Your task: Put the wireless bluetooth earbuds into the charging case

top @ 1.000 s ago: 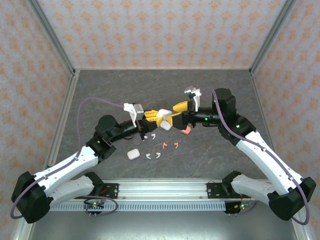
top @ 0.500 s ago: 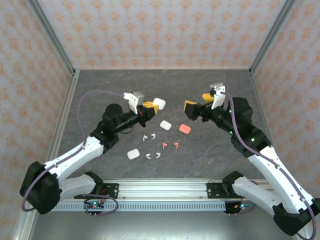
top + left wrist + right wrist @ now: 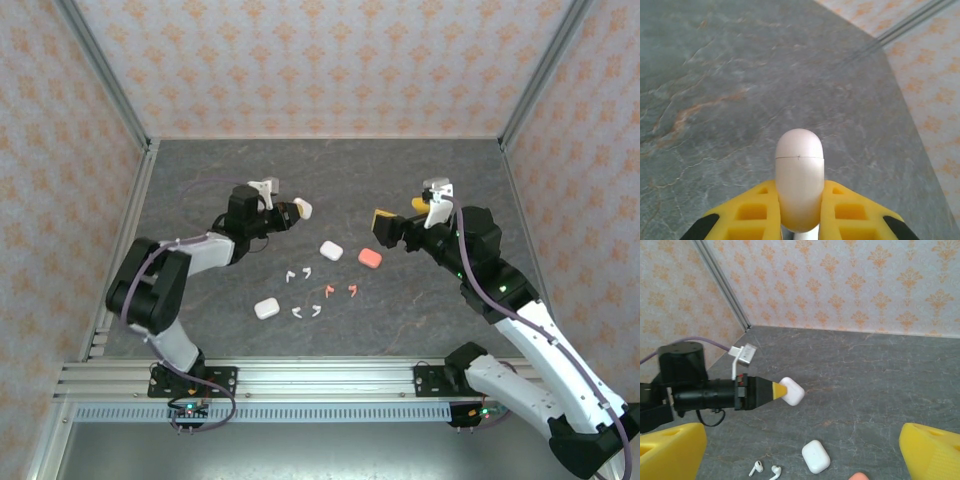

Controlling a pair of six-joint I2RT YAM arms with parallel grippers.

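The wireless bluetooth earbuds (image 3: 306, 271) are tiny hooked, stemmed pieces, mostly white plus a salmon-pink pair (image 3: 329, 291). They lie loose mid-table (image 3: 200, 180) among a white case (image 3: 331, 250), a pink case (image 3: 370, 258) and a second white case (image 3: 266, 309). Beyond them the left gripper (image 3: 290, 211) clamps a smooth white charging case (image 3: 799, 170). The right gripper (image 3: 398, 216) gapes wide, holding nothing.

The top camera looks down from above the near edge of the desk (image 3: 400, 180). The left wrist camera sits close behind a white case (image 3: 799, 180); the right wrist camera faces that case from farther off.
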